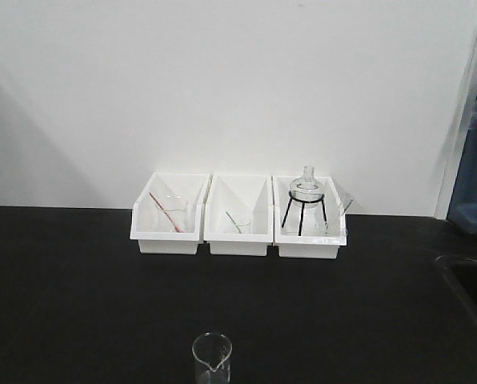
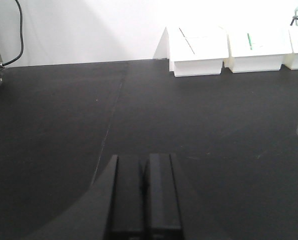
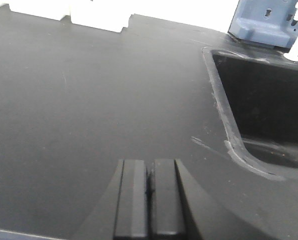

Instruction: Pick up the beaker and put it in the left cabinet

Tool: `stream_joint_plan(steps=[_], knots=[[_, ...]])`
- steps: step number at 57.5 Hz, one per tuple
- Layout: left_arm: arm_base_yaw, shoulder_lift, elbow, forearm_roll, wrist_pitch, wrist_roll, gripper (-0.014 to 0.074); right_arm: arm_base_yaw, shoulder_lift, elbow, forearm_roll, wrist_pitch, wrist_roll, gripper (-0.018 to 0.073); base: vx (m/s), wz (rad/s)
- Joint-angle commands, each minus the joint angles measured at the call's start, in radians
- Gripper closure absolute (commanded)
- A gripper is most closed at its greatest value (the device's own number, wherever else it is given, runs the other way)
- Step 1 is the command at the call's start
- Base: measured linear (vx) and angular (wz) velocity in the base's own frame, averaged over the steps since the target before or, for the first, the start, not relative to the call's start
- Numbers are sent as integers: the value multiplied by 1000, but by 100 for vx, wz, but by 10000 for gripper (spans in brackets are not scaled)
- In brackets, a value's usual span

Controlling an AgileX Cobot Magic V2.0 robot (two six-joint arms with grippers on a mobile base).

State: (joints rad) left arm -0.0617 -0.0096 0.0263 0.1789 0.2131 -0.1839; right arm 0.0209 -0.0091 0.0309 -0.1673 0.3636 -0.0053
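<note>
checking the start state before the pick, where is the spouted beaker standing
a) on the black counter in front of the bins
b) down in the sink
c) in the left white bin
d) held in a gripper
a: the beaker stands by itself on the black counter, apart from and in front of the row of three white bins.
</note>
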Motion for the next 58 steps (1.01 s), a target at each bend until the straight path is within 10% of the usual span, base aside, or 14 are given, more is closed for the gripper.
stream_joint_plan(steps=[1,58], knots=[[-2,-19,-9,-5,-81,-3,593,0,-16,4,-27,-88,-11,568,0,0],[-2,-19,-9,-5,-81,-3,593,0,-16,4,26,-364,41,568,0,0]])
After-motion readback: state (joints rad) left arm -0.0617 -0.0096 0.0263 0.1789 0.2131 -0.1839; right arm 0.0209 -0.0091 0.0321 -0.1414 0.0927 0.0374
